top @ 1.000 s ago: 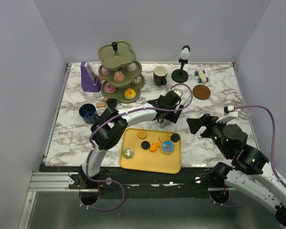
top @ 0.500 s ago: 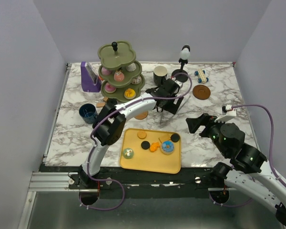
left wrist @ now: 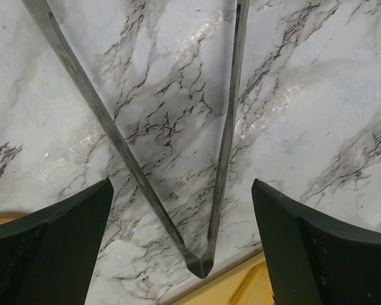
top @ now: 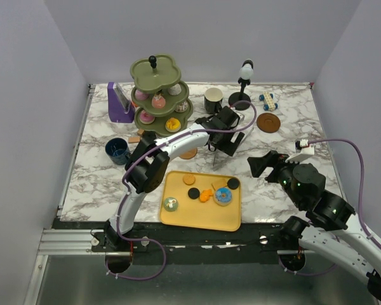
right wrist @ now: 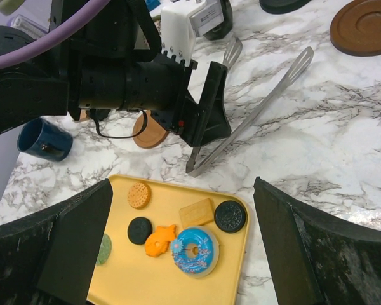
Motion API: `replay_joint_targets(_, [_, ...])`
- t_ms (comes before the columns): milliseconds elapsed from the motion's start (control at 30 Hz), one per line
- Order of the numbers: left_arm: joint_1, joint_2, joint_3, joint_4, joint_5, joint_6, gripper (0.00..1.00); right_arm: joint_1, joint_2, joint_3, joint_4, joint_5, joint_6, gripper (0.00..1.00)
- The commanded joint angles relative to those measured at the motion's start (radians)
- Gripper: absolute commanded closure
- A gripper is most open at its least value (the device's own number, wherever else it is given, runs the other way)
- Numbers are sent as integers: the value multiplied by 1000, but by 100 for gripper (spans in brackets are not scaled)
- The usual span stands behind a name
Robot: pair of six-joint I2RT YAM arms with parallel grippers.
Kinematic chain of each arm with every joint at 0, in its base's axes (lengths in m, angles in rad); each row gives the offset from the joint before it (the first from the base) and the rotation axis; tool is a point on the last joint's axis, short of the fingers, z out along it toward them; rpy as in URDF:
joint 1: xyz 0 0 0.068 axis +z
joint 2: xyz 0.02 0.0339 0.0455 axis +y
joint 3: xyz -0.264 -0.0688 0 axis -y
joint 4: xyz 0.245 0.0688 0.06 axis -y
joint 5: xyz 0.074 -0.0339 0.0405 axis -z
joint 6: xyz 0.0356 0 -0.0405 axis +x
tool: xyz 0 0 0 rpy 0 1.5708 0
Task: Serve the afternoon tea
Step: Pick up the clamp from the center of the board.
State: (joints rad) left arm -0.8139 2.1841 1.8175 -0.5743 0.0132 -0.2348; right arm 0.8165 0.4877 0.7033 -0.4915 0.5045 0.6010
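Tongs (right wrist: 270, 95) lie on the table (top: 95, 171) just behind the tray (top: 203, 219); the tiered stand (top: 143, 70) stands at the back, left of centre.

Lab booth: plain walls (top: 209, 32), marble tabletop (top: 92, 181)

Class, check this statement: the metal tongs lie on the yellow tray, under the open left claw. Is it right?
No. The tongs lie on the marble table, just beyond the yellow tray, not on it, as the right wrist view shows. The left claw over them is open.

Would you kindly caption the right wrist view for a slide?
Open left gripper over metal tongs, beside a yellow tray of biscuits and a blue doughnut.
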Motion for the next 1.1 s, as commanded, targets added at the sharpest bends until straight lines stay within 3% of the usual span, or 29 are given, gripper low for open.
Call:
replay_joint_targets(0, [-14, 31, 40, -18, 42, 5, 1, 5, 5, 10, 7, 26, -7, 0])
replay_joint_targets(1067, [-21, 177, 263, -206, -31, 26, 1, 4, 3, 1, 18, 21, -9, 0])
